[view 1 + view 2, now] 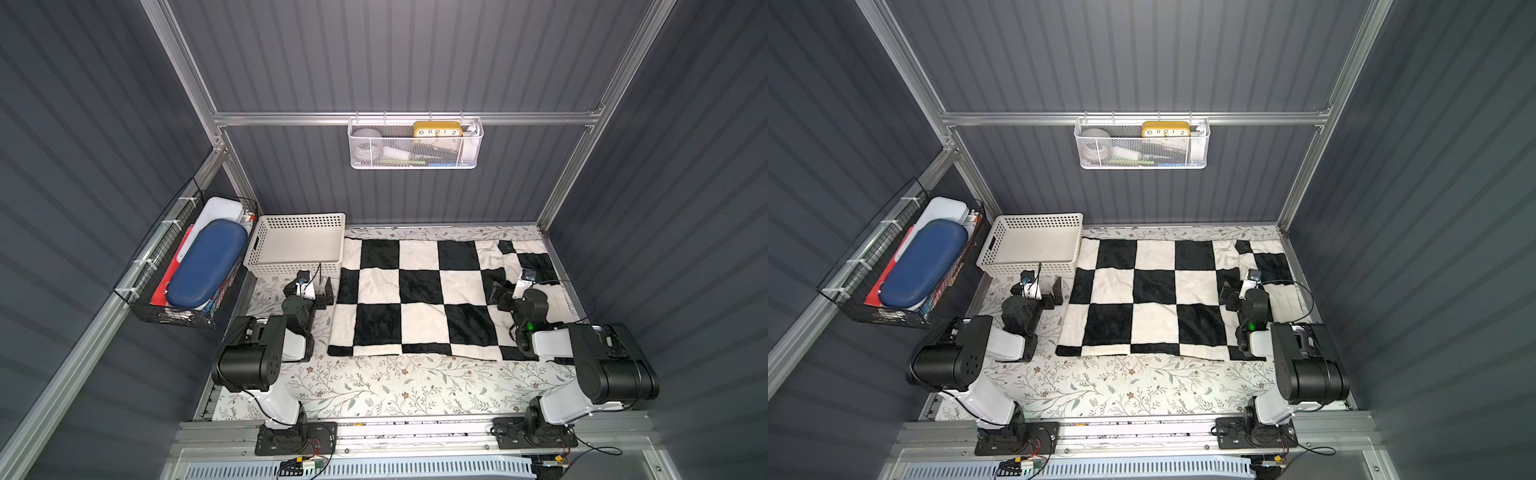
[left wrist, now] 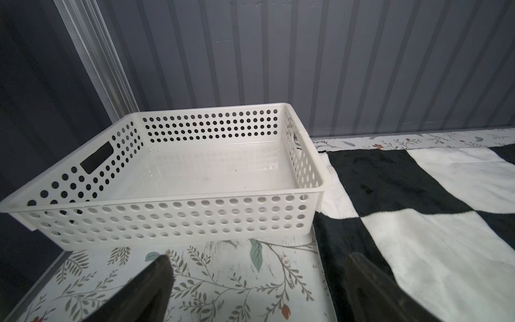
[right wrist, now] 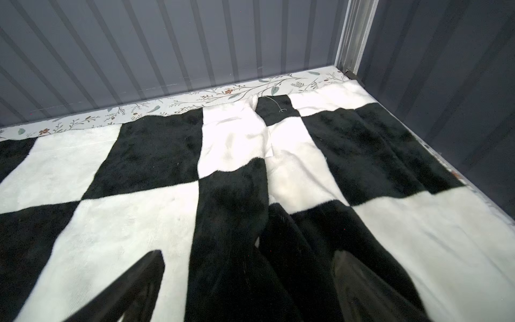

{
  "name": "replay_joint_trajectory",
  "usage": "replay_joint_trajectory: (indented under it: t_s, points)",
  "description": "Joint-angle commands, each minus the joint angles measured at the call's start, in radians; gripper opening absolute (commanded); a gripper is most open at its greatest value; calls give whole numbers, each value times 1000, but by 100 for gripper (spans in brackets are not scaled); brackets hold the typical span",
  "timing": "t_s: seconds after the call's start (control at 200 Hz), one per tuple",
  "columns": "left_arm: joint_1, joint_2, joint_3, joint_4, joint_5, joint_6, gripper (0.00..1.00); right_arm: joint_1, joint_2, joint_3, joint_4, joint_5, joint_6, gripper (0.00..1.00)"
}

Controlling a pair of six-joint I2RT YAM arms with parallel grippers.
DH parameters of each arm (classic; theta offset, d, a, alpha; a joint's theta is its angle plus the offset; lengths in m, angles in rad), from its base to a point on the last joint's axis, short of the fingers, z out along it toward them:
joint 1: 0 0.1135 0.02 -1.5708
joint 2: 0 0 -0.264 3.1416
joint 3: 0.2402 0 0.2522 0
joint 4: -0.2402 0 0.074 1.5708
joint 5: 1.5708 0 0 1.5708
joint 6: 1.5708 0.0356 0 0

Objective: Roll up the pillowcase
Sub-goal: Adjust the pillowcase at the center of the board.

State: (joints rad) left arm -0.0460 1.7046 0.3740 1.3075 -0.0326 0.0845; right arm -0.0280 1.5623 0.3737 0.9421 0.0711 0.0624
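I am looking out past my right hand, its two dark fingers standing wide apart over the pillowcase. The black-and-cream checked plush is lying spread across the floral-covered desk. A raised fold is running from between the fingers to the far hem, short of the ribbed grey wall.

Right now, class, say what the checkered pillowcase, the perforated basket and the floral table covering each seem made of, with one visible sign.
Pillowcase: soft plush fabric, matte; fuzzy nap and soft folds.
Basket: cream moulded plastic, slight sheen; rigid rim, even round holes.
Table covering: flat printed sheet, faintly shiny; cloth or vinyl, cannot tell.
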Motion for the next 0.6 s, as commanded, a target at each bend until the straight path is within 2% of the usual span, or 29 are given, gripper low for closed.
replay_joint_trajectory:
  t_s: [0.0, 0.595]
  points:
    - [3, -5, 6, -2, 10, -11, 99, 3, 2, 10, 0, 1, -4, 99]
    - [3, -5, 6, -4, 10, -11, 99, 3, -11, 18, -36, 4, -4, 99]
